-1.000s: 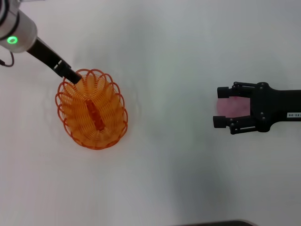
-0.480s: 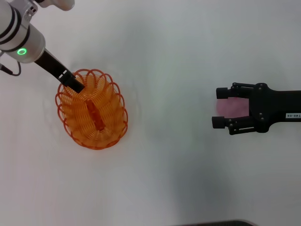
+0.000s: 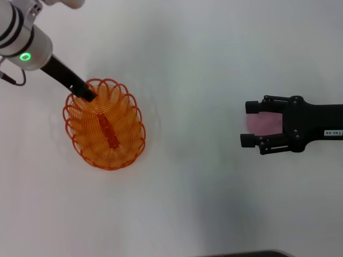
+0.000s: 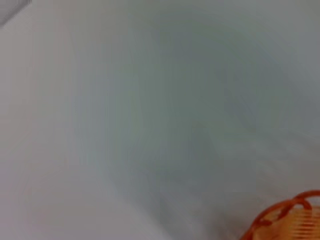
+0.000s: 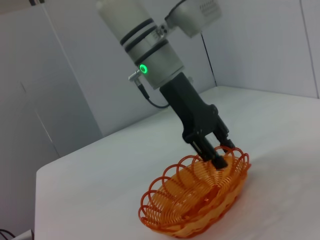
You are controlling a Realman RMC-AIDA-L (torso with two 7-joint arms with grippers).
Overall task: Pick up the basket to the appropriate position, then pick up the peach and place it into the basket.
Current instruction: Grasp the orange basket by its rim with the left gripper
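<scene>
**Left gripper at basket rim; right gripper hovering above peach**

Head view: basket (image 3: 105, 125) sits on the white table (image 3: 203, 64), left side, same spot as a second ago. The left gripper (image 3: 86, 92) has shifted slightly along the far rim over the last second, and its tip is now at the scalloped edge. The basket hasn't followed it, so likely no lift under way; the gripper is just closing to grasp the rim.

Right gripper (image 3: 250, 123) has eased a touch leftward, fingers apart well above the peach (image 3: 263, 123), not clamped. Peach well apart from the basket, not yet picked.

Right wrist view adds what the head view hides: left gripper (image 5: 216, 156) fingers still well apart, at the rim loops of the basket (image 5: 197, 197); contact not certain. Left wrist view shows only a rim corner (image 4: 290, 217).
</scene>
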